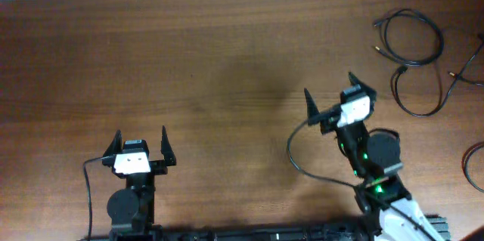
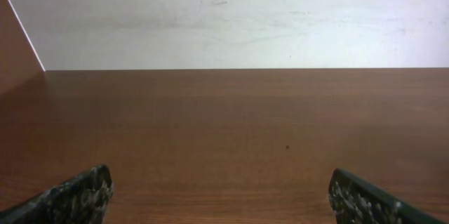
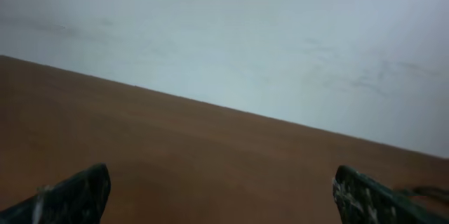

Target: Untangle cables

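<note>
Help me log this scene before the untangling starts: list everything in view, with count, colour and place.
cables: several, exact count unclear; black; loosely looped at the table's far right, one running off the right edge.
table: one; brown wood; under everything.
wall: one; whitish; behind the table's far edge.
arm wires: two; black, about as thin as the cables; one trailing from each arm.
left tool: one; black fingers, white body; near edge, left side; open, holding nothing.
right tool: one; same colours; right of centre; open, holding nothing, apart from the cables.
</note>
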Controlling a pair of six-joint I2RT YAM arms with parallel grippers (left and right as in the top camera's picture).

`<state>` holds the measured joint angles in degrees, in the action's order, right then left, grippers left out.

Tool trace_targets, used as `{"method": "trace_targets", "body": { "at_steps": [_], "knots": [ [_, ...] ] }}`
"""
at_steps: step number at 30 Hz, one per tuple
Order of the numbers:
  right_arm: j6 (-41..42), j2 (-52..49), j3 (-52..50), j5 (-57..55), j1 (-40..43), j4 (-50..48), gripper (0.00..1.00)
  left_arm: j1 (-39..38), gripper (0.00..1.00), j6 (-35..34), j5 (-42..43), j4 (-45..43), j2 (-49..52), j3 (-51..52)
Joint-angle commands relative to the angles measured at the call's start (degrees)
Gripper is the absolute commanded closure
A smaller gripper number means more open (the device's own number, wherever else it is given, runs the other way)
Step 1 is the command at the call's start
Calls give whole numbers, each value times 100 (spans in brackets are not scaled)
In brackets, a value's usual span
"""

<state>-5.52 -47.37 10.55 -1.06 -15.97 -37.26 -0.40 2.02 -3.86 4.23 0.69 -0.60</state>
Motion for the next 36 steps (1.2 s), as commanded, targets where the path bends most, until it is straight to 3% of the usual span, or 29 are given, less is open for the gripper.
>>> {"method": "trace_targets", "body": {
  "at_steps": [1, 5, 14, 30, 36],
  "knots": [
    [157, 640, -546, -227, -4, -57, 1, 4, 1, 85, 42, 37, -39, 7],
    [157, 1327, -1021, -328, -4, 46, 1, 4, 1, 85, 42, 37, -39, 7],
    [155, 2164, -1023, -479, -4, 1263, 1, 4, 1, 85, 42, 37, -39, 7],
    [157, 4140, -1023, -553, 382, 4157, 1, 4, 1, 85, 42, 37, -39, 7],
    [155, 4669, -1023, -522, 752, 4142, 1, 4, 1, 85, 42, 37, -39, 7]
  ]
}}
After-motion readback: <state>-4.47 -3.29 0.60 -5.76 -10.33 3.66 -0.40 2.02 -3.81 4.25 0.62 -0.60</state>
